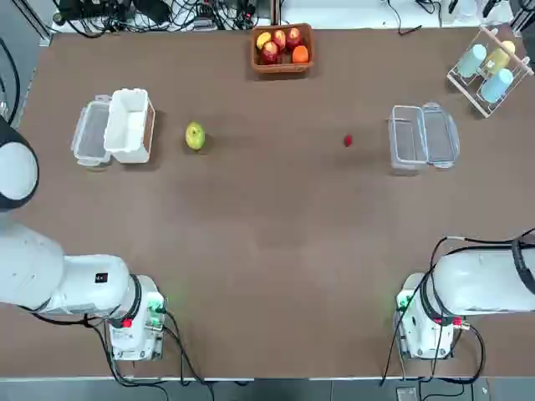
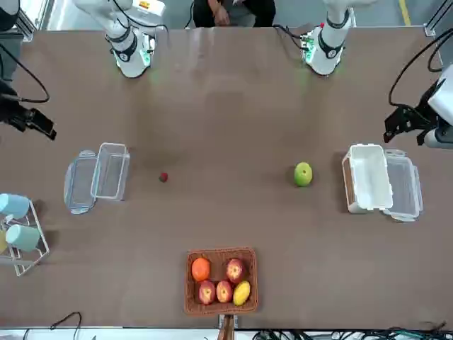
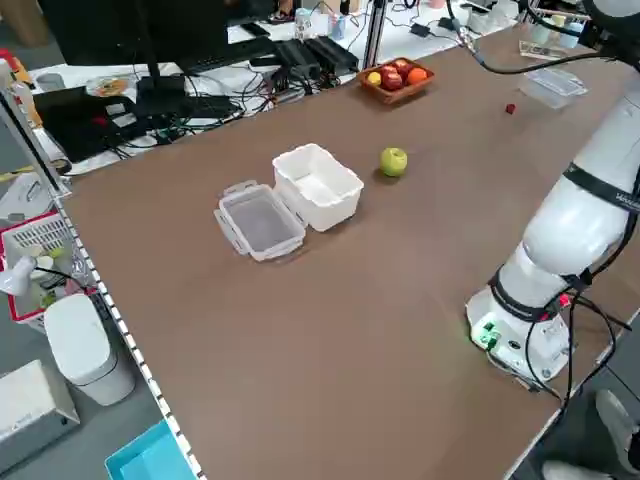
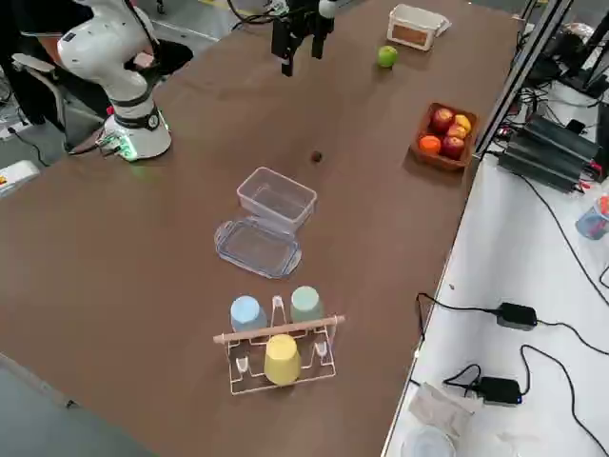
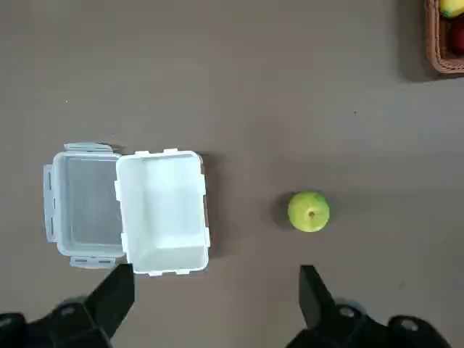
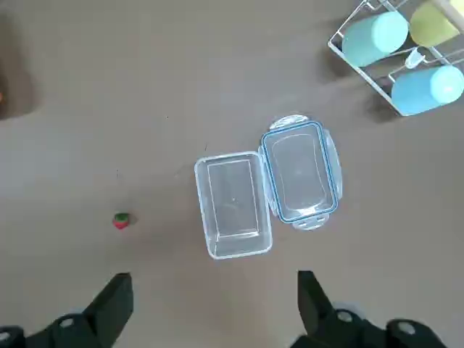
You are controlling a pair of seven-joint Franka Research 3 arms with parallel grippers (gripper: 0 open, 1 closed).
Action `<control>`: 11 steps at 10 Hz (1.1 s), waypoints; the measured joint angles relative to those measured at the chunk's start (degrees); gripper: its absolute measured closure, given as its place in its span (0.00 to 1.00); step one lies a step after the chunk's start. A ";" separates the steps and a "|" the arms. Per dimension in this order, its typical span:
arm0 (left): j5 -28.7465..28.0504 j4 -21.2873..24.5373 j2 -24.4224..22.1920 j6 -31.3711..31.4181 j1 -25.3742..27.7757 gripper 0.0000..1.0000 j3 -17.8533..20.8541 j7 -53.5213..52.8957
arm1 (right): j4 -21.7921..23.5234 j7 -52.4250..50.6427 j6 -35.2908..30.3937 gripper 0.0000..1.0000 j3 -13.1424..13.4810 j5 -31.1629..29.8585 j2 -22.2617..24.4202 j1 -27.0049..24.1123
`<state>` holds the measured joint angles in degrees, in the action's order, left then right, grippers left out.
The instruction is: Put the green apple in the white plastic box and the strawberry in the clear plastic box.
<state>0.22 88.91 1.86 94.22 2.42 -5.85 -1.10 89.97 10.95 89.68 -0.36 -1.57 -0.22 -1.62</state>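
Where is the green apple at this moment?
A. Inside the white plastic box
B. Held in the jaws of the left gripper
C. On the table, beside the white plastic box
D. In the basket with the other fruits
C: the green apple lies on the bare table, apart from the white plastic box, and no gripper is touching it.

Brown table. Wicker basket at far edge, centre, holding red apples, orange, yellow fruit. Wire rack at far right corner with blue, yellow, green cups. Cables beyond far edge.
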 joint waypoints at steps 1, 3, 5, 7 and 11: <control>0.03 0.02 0.00 -0.03 -0.06 0.00 -0.02 0.00 | 0.00 0.00 0.00 0.00 0.00 0.00 0.00 0.00; 0.80 0.29 0.01 -0.04 -0.46 0.00 -0.96 0.35 | 0.01 0.01 0.00 0.00 0.01 0.00 0.00 0.00; 2.15 1.46 0.36 -0.04 -0.82 0.00 -3.13 4.99 | 0.03 0.01 0.00 0.00 0.00 0.00 0.00 0.00; 4.10 3.66 1.17 1.44 -0.90 0.01 -4.86 10.10 | 0.07 0.01 0.00 0.00 0.00 0.00 0.00 0.00; 4.26 12.64 3.55 11.88 -0.99 0.03 -10.02 20.42 | 4.78 4.71 2.99 0.00 -0.19 1.02 0.08 3.65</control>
<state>4.49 101.56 5.41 106.10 1.42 -15.88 19.32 94.75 15.65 92.67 -0.55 -0.55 -0.14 2.03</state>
